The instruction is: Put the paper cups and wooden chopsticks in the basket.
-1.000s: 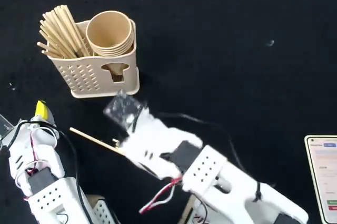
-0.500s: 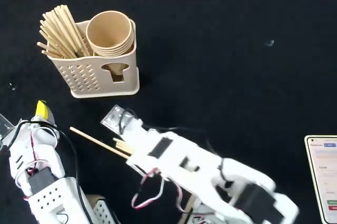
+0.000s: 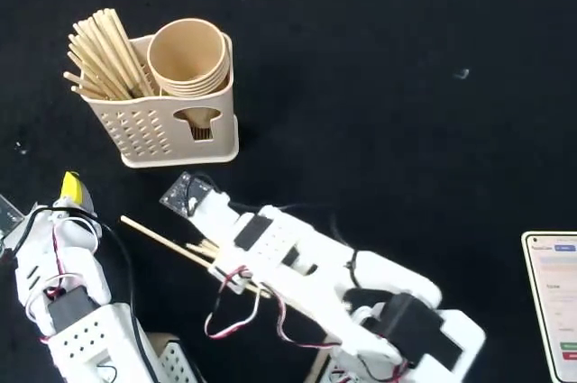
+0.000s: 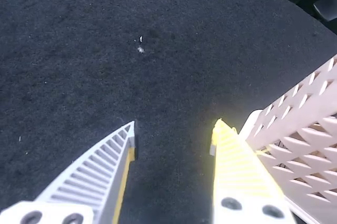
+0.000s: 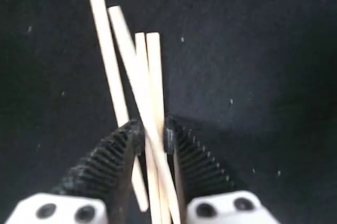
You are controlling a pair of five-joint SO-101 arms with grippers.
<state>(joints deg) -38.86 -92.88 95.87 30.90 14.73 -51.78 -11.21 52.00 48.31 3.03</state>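
Basket (image 3: 176, 122): paper cups (image 3: 187, 57) stacked inside, a sheaf of chopsticks (image 3: 101, 54) stood beside them. Loose chopsticks (image 5: 142, 76): held in front of the basket, pinched by the right hand (image 5: 152, 132); their delivery is judged outstanding. Left hand (image 4: 174, 129): spread, empty, parked just beside the basket. Bare worktop (image 3: 406, 131) is seen between sticks and basket wall.

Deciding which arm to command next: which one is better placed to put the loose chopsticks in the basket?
Right. The right gripper is closed on the loose chopsticks; the left gripper sits open beside the basket, gripping nothing.
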